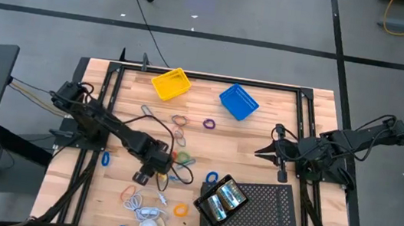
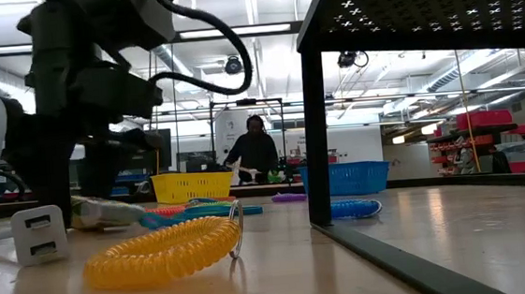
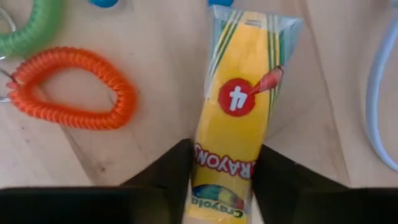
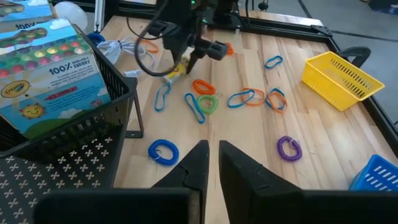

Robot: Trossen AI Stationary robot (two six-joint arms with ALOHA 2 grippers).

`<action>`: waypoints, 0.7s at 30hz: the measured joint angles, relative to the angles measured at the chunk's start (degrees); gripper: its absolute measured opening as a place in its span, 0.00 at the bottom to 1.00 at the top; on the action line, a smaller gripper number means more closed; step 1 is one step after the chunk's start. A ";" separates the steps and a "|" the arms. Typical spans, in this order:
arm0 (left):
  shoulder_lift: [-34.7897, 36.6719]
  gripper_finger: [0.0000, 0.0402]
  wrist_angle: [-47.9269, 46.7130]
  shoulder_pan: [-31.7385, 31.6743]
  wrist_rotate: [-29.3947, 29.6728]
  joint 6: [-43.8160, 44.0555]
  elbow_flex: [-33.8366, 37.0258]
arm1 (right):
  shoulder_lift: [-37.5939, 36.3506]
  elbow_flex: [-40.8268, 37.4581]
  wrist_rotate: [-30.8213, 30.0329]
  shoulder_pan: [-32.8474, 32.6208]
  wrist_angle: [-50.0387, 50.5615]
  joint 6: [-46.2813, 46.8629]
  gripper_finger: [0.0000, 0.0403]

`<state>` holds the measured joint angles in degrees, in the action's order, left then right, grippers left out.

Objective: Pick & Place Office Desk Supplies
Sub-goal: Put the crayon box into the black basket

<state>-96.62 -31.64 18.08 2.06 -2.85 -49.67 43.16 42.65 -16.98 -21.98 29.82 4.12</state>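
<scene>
A yellow crayon pack (image 3: 239, 99) in clear wrap, with a red "4" dot, lies between my left gripper's (image 3: 224, 155) fingers, near the table's middle (image 1: 167, 164). The right wrist view shows the same pack (image 4: 176, 73) under that gripper. An orange coil loop (image 3: 68, 87) and a green one (image 3: 31, 28) lie beside it on the wood. More coloured loops (image 4: 249, 98) are scattered toward the yellow basket (image 1: 171, 84) and blue basket (image 1: 238, 102). My right gripper (image 1: 263, 149) waits slightly open by the table's right side, touching nothing. My left gripper pinches the crayon pack by its printed end (image 3: 221, 171), one finger (image 3: 171, 171) on each long side. The fingers come from above, pointing almost straight down. The rest of the pack reaches forward past the fingertips. Whether it is off the wood, I cannot tell.
A large black perforated tray (image 1: 267, 214) stands on legs at the near right, with a big crayon box (image 1: 220, 200) on its corner. A white cable and plug (image 1: 147, 213), a yellow coil (image 2: 163, 253) and a blue loop (image 4: 163, 151) lie nearby. A person (image 2: 255, 152) stands beyond the far edge.
</scene>
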 joint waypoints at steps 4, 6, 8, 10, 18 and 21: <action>0.52 0.10 -0.67 0.87 2.70 0.74 -0.25 | 0.00 0.00 -1.22 -0.01 0.01 0.07 0.11; 0.82 0.09 -1.51 1.25 4.87 1.35 -0.56 | 0.00 0.00 -1.27 0.00 -0.01 0.04 0.11; 1.06 0.09 -4.15 1.73 6.95 2.02 -1.44 | 0.00 0.00 -1.30 0.00 -0.02 0.07 0.11; 1.65 0.09 -6.82 2.25 9.15 2.55 -3.04 | 0.00 0.00 -1.30 0.00 -0.02 0.11 0.11; 2.12 0.09 -25.02 5.43 18.47 5.12 -14.91 | 0.00 0.00 -1.50 0.00 -0.19 1.11 0.11; 2.12 0.09 -30.03 6.97 22.56 4.92 -21.24 | -0.02 0.00 -2.64 0.00 -0.17 1.25 0.11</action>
<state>-94.50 -61.67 25.06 24.62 2.07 -70.91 43.14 42.65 -19.62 -21.98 29.65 5.37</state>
